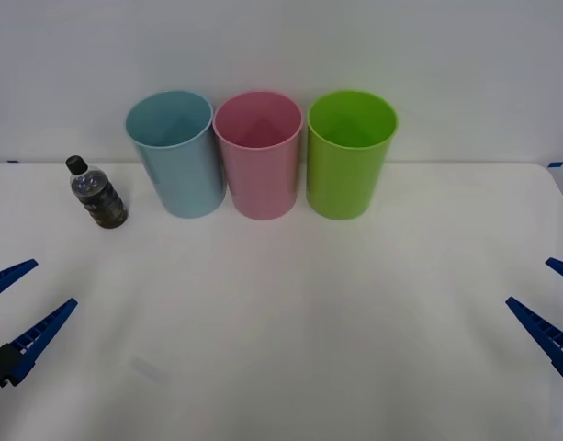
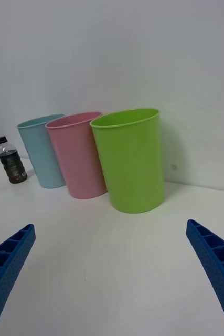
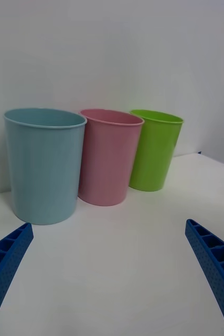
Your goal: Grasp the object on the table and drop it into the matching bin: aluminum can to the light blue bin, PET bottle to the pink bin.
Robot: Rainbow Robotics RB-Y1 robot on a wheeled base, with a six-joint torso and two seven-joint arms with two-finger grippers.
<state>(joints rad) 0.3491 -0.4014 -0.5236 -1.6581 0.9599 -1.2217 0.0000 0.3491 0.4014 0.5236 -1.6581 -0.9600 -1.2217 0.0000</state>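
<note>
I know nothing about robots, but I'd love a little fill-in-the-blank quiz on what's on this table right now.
1. The bin standing between the light blue bin and the green bin is ____.
2. The bottle stands upright on the table, nearest the ____ bin.
3. The bottle's cap is ____.
4. The left gripper and right gripper hover well above the table at its sides, both with fingers ____.

Missing words: pink; light blue; black; open
</note>
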